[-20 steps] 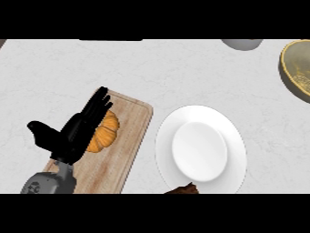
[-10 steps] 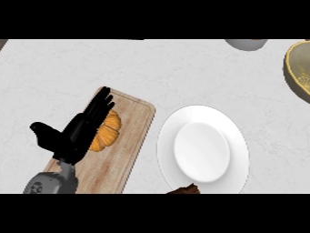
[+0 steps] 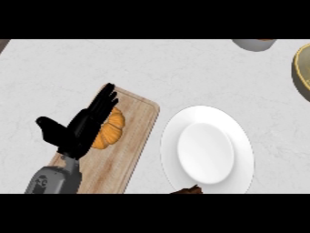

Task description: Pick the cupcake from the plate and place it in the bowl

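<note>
A white plate point(image 3: 207, 150) lies at the lower middle of the counter with nothing on its centre. A small brown thing point(image 3: 187, 190), possibly the cupcake, peeks in at the view's lower edge by the plate's near rim; most of it is cut off. A yellow-rimmed bowl point(image 3: 309, 74) sits at the far right edge, partly out of view. My left hand point(image 3: 80, 125) is open, fingers straight, held over the wooden board. My right hand does not show.
A wooden cutting board point(image 3: 123, 150) lies left of the plate with an orange pumpkin-like item point(image 3: 110, 130) on it, partly hidden by my left hand. A grey cup point(image 3: 254, 44) stands at the top edge.
The view has drifted a little, so the bowl sits nearer the right edge. My left hand holds the same open pose over the board.
</note>
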Robot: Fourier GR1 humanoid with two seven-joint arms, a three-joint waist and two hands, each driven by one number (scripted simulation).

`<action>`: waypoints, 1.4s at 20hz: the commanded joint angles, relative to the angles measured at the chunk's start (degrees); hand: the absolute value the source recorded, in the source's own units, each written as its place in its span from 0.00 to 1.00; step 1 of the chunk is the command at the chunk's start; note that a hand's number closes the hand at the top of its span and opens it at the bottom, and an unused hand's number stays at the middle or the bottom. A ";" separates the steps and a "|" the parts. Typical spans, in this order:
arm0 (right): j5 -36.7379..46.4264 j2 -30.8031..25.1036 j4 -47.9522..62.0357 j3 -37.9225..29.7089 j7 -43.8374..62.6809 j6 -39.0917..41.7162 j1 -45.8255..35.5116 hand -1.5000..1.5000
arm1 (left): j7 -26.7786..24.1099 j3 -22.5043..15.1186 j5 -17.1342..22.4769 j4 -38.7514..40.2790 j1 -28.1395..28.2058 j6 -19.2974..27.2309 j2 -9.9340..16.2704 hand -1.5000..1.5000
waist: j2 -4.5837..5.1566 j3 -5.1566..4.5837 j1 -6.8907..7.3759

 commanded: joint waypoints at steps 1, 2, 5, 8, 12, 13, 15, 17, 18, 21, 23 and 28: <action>-1.16 0.40 9.75 -3.09 -0.37 -2.71 -2.88 0.00 | -0.97 -2.95 -1.88 -1.63 2.46 1.64 -2.61 0.50 | 0.15 0.10 0.99; -2.25 -0.51 10.92 -3.89 -3.23 -2.04 -4.85 0.00 | -1.51 -0.08 -0.85 1.96 -0.28 0.50 -1.12 0.50 | 0.10 0.04 0.09; -6.33 -1.49 12.53 -7.84 -9.45 -3.53 -4.26 0.00 | -1.69 -0.18 -0.23 -0.66 1.82 -0.59 -0.15 0.50 | 0.17 0.15 0.67; -13.32 0.85 11.30 -14.21 -15.95 -8.31 -1.77 0.00 | -0.06 0.21 -0.60 -0.66 0.94 0.45 -0.11 0.50 | -0.24 0.25 -0.91; -23.00 3.30 7.71 -22.88 -23.19 -12.51 -4.12 0.00 | -0.11 -0.12 -0.77 -0.11 1.26 1.55 -1.45 0.50 | -0.59 0.30 -1.78; -25.27 2.75 6.73 -24.72 -26.77 -12.07 -2.91 0.00 | -0.77 0.94 -0.52 -0.48 2.43 1.04 -0.20 0.50 | -0.94 0.23 -2.33; -29.08 3.28 5.99 -27.04 -31.17 -8.71 -2.94 0.00 | 0.56 0.36 -1.06 -1.63 1.55 2.00 -0.80 0.50 | -1.21 0.11 -2.76; -32.17 3.02 4.04 -28.52 -35.77 -5.10 -1.51 0.00 | -0.84 -0.15 -1.05 -1.55 4.19 1.19 -0.76 0.50 | -1.48 -0.03 -3.28; -34.27 3.40 2.56 -29.81 -38.47 -3.21 1.08 0.00 | 2.43 1.84 -0.57 -1.13 1.36 2.73 -0.22 0.50 | -1.73 -0.04 -4.41; -38.23 6.10 -3.57 -30.74 -40.52 1.37 5.84 0.00 | -2.37 1.81 -1.11 -0.56 5.95 1.11 0.43 0.50 | -2.30 -0.21 -5.29; -41.26 3.67 -7.43 -32.20 -37.20 7.29 7.60 0.00 | -1.47 3.20 0.24 -1.32 5.65 0.86 1.00 0.50 | -2.70 -0.29 -6.34; -45.75 8.98 -19.64 -33.36 -40.77 13.69 19.32 0.00 | 0.41 4.21 -0.38 -1.76 4.82 3.24 0.78 0.50 | -3.41 -0.40 -9.04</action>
